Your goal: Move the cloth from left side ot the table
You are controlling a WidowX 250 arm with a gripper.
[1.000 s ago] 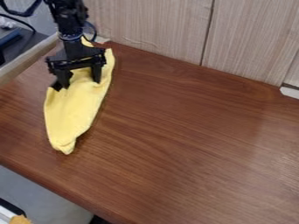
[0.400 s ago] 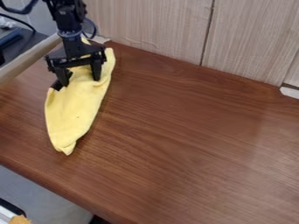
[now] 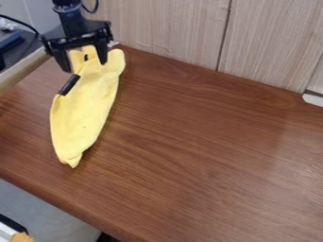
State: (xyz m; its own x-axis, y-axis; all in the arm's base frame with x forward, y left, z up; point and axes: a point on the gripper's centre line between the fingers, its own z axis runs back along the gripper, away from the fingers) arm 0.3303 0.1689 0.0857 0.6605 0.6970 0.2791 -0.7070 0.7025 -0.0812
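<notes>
In the camera view, I see my gripper [image 3: 84, 67] hanging down in the upper left of the frame, over the top end of the yellow cloth [image 3: 85, 113]. Its two fingers are spread wide apart, with a bit of yellow showing between them. The cloth lies on the left side of the brown table [image 3: 208, 156], long and thin like a banana. It runs from the upper left down to a pointy end, left of the middle of the frame. A short black strip [image 3: 69, 85] sits slanted at its left edge, just below my gripper.

The back of the table meets a wall [image 3: 170, 33] made of pale wood boards. A light wooden rail [image 3: 25, 68] runs along the left side, close to my gripper and the top of the cloth. Past the rail, I see a blue thing [image 3: 9, 41] on a dark shelf, and a black cord [image 3: 24, 22] bends above it. A small white piece [image 3: 313, 99] is by the wall at the right edge. In the bottom left corner, below the table, there is an orange-brown bit [image 3: 21, 237] near something black and white, too cut off to name.
</notes>
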